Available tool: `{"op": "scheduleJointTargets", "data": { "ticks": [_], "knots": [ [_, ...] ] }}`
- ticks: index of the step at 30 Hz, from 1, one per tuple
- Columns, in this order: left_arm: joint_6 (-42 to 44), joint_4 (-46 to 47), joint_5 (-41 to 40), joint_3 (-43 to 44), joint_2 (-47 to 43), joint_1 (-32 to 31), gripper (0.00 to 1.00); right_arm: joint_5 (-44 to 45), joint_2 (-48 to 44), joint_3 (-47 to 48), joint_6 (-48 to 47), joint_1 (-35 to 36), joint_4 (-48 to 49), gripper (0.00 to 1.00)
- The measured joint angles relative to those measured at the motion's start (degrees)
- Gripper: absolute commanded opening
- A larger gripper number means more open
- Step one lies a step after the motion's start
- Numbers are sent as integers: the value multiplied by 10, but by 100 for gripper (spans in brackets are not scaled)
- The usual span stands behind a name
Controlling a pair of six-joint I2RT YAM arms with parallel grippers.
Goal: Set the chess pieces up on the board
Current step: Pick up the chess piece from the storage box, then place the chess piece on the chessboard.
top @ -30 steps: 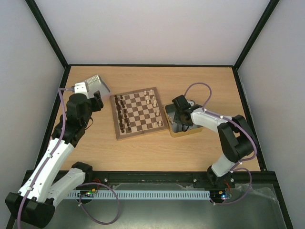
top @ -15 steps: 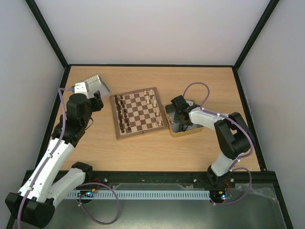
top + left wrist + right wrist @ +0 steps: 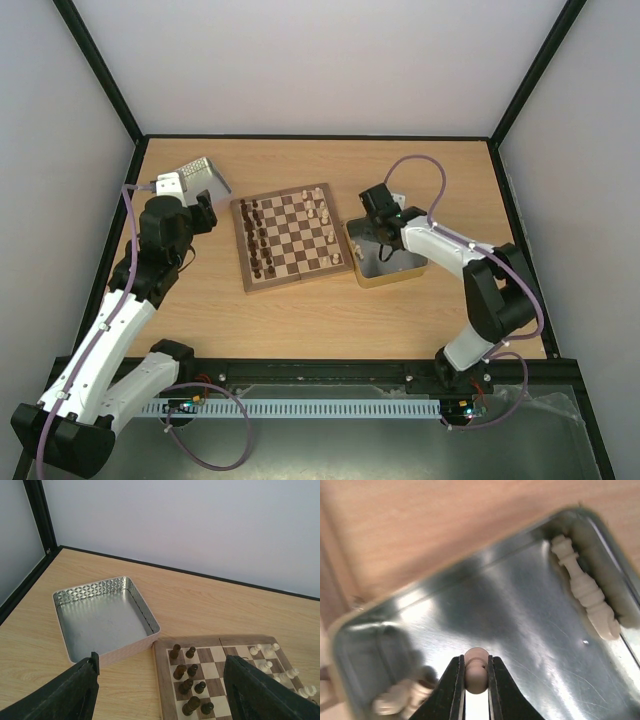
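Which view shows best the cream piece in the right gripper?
The right wrist view: the cream piece is clamped close-up in the right gripper, above the tin. The top view cannot resolve it; the left wrist view misses it.

a pale wood-grain tabletop (image 3: 300,320) forms the floor of a booth. plain matte white wall panels (image 3: 320,60) close its back and both sides, set in thin black metal frame bars (image 3: 100,72). a white slotted plastic cable duct (image 3: 300,408) runs along the near edge. the light is soft and even.
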Motion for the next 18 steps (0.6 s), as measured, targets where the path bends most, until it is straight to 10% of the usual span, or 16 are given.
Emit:
{"op": "scheduleJointTargets", "data": {
  "ticks": [18],
  "knots": [
    [0,0,0,0,0,3,71,-21,87,217,-26,138,-47,8]
  ]
}}
